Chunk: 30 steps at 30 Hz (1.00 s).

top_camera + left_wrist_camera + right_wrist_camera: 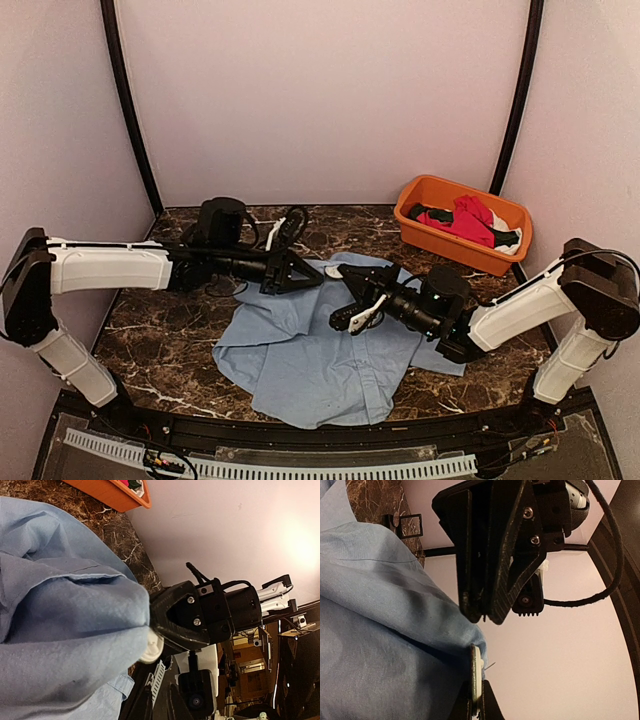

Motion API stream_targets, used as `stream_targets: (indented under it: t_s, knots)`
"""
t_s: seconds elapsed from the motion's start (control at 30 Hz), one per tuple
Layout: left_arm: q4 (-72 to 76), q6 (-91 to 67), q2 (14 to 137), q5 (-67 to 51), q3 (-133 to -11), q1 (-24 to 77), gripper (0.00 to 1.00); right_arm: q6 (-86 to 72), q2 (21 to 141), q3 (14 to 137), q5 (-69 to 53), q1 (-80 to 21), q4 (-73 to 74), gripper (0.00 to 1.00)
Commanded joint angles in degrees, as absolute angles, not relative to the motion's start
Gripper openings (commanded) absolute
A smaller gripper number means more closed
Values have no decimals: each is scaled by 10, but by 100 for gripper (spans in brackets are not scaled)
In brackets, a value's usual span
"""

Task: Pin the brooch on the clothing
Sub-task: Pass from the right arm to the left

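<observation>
While right fingers tight on shirt edge, left fingers narrow, just beside.

The light blue shirt lies spread and rumpled on the marbled worktop, hem toward the near edge. One fold near its upper middle is lifted and bunched into a tight peak. At the tip of that peak sits the brooch, seen edge-on as a thin pale sliver, pressed against the cloth and pinched in the right claw.
</observation>
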<state>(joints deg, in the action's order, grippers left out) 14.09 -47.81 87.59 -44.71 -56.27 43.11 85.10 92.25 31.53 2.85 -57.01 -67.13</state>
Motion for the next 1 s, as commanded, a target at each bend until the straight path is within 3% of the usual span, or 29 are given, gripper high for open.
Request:
stream_targets:
  t_s: [0.0, 0.27, 0.4, 0.67, 0.97]
  knots:
    - [147, -497, 892, -447, -563, 424, 13, 851, 905, 322, 38, -576, -701, 0]
    - [166, -507, 926, -445, -582, 414, 22, 852, 903, 321, 36, -579, -699, 0]
    - [264, -555, 925, -460, -559, 403, 25, 852, 903, 319, 38, -579, -698, 0]
    - [351, -596, 913, -488, -538, 398, 26, 850, 907, 322, 37, -579, -696, 0]
    - [350, -594, 922, -496, -548, 397, 23, 847, 911, 327, 35, -579, -695, 0]
